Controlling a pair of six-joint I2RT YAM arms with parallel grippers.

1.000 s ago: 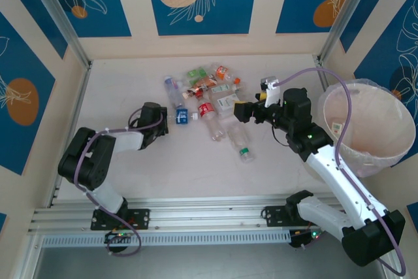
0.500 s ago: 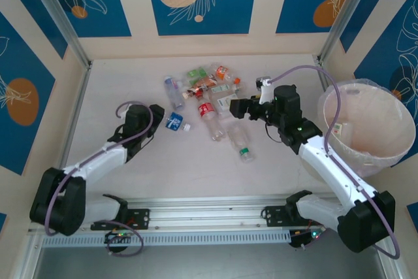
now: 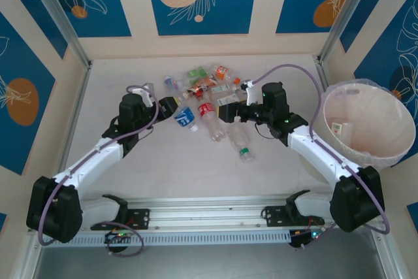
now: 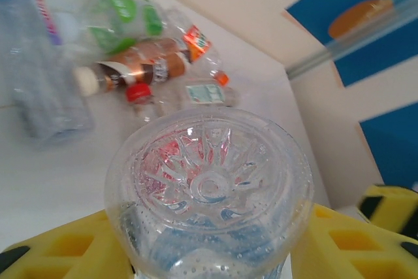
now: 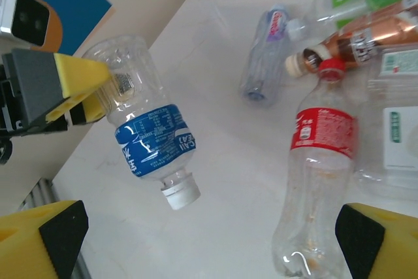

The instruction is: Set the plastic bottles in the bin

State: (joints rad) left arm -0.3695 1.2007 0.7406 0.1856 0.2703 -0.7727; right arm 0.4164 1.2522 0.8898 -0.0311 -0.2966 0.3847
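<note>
My left gripper (image 3: 172,107) is shut on a clear bottle with a blue label (image 3: 185,117) and holds it off the table, white cap pointing down. In the left wrist view the bottle's ribbed base (image 4: 209,184) sits between the yellow pads (image 4: 59,253). My right gripper (image 3: 226,114) stands open just right of it, above a red-label bottle (image 5: 319,161) lying on the table; nothing is between its fingers (image 5: 46,240). Several more plastic bottles (image 3: 208,84) lie in a pile behind. The bin (image 3: 339,91) stands at the far right with a flattened bottle (image 3: 339,129) inside.
A green-capped clear bottle (image 3: 243,145) lies nearest the front of the pile. A side wall and metal post (image 3: 72,102) run along the left. Bare tabletop (image 3: 196,174) lies between the pile and the arm bases.
My left arm has stretched out and risen, carrying the blue-label bottle up off the table. My right gripper has moved slightly left above the pile.
</note>
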